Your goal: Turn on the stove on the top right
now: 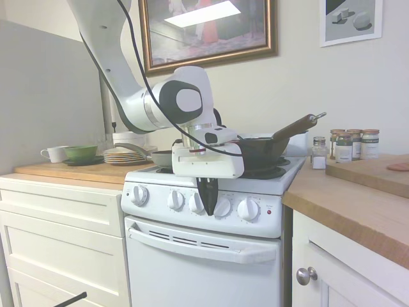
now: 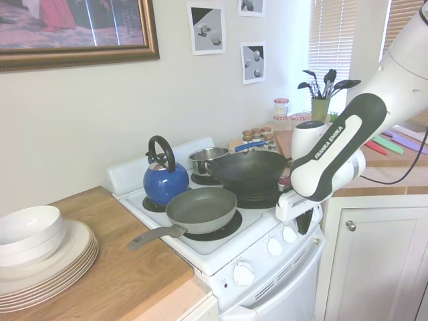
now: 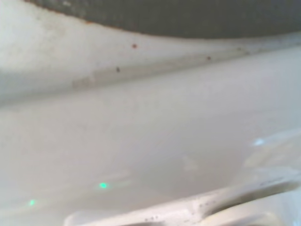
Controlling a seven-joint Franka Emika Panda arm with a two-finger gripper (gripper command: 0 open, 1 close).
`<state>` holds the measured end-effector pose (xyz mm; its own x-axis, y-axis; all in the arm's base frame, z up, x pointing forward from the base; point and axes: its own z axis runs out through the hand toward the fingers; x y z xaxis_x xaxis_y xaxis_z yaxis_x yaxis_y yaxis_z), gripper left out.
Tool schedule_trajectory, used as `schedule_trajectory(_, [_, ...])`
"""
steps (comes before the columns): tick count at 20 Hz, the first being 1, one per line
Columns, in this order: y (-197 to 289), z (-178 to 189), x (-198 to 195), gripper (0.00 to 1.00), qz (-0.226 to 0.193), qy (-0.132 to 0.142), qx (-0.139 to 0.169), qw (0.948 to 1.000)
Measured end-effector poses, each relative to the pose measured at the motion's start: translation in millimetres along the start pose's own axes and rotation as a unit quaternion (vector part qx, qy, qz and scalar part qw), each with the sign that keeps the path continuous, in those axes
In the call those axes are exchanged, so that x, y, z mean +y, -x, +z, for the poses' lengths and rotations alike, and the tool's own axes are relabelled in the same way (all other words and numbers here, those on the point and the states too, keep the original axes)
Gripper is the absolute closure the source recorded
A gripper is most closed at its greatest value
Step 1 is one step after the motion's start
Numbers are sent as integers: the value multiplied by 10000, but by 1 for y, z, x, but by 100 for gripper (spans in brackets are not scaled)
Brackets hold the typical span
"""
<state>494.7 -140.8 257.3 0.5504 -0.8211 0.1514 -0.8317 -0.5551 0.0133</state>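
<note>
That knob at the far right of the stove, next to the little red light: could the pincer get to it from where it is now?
Probably yes. The pincer hangs right in front of the stove's knob row, about the middle, and the far right knob sits close by, with one other knob between them. The pans are up on the burners, out of the way.
</note>
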Motion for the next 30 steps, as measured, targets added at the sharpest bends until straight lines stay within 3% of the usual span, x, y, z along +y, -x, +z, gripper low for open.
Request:
schedule_trajectory(19, [20, 17, -13, 100, 110, 486, 706, 9963])
schedule_trajectory(30, [26, 13, -16, 100, 6, 414, 705, 9967])
